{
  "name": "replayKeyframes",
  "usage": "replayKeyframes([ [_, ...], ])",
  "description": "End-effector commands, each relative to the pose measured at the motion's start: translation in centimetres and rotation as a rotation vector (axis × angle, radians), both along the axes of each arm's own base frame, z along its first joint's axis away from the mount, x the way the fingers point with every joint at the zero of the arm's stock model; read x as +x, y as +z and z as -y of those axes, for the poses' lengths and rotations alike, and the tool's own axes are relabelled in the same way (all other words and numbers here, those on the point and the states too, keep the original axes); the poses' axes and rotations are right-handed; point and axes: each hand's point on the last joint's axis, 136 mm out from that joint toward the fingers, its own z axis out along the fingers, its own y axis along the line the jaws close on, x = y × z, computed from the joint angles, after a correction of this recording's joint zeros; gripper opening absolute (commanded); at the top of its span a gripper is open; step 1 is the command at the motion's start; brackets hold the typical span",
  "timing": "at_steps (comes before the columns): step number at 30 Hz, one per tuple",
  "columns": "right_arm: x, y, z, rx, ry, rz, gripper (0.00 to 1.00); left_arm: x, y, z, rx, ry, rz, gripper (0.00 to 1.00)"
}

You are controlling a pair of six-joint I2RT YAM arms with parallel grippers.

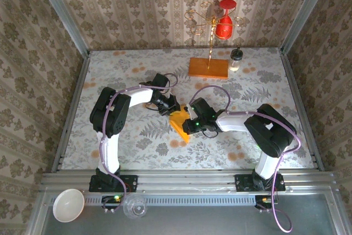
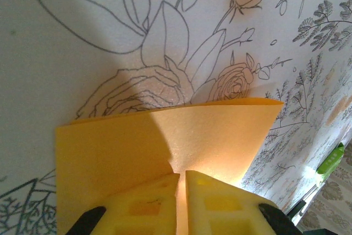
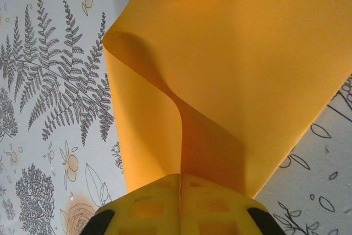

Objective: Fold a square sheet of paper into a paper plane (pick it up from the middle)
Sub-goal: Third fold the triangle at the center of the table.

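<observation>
Floral table [image 1: 137, 147], perhaps cloth-covered, beneath the paper [image 1: 179, 120]; damask walls [image 1: 137, 9].

We are finding no readable text, label, brand, number or sign in any view. The square sheet of paper [image 3: 247, 70] is showing plain orange faces; the table cover [image 1: 148, 142] is carrying only flower and fern drawings.

Pinched at the middle of the table [image 1: 154, 148] between left gripper [image 1: 171, 107], behind-left, and right gripper [image 1: 186, 126], front-right: the square sheet of paper [image 1: 179, 118]. Behind it, near the far edge: wooden block [image 1: 208, 67], with small bottle [image 1: 236, 59] just beside its right end. Off the near edge, at left: bowl [image 1: 69, 205], with glass [image 1: 135, 206] to its right.
</observation>
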Motion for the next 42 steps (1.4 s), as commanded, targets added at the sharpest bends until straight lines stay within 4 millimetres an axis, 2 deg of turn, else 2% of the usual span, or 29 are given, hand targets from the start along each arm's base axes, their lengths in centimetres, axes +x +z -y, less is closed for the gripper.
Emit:
replayKeyframes([
  [1, 0.0, -0.6, -0.1, -0.008, 0.012, -0.026, 0.03, -1.8, -2.0, -0.4, 0.051, -0.028, -0.068, 0.14],
  [8, -0.2, -1.4, 0.3, -0.035, 0.006, -0.045, 0.04, -1.7, -1.5, -0.3, 0.045, -0.021, -0.061, 0.12],
  [14, -0.5, -2.2, 0.9, -0.064, -0.002, -0.064, 0.03, -0.4, 1.7, -0.5, -0.002, 0.037, 0.002, 0.14],
  [17, -0.6, -2.3, 1.0, -0.069, -0.005, -0.069, 0.03, -0.1, 3.1, -1.5, -0.001, 0.093, 0.028, 0.19],
  [22, -0.5, -2.3, 0.9, -0.068, -0.006, -0.071, 0.03, -0.8, 4.3, -3.7, 0.013, 0.182, 0.051, 0.25],
  [25, -0.5, -2.4, 0.8, -0.070, -0.006, -0.074, 0.04, -2.0, 4.7, -3.8, 0.007, 0.204, 0.051, 0.27],
  [29, -0.5, -2.6, 0.9, -0.073, -0.006, -0.081, 0.03, -3.9, 4.5, -3.1, 0.012, 0.216, 0.037, 0.25],
  [33, -0.6, -2.8, 1.0, -0.080, -0.009, -0.085, 0.03, -5.5, 3.5, -2.1, 0.013, 0.221, 0.013, 0.18],
  [42, -0.6, -3.0, 1.1, -0.087, -0.013, -0.091, 0.04, -6.7, 1.9, -1.2, 0.034, 0.194, -0.026, 0.11],
])
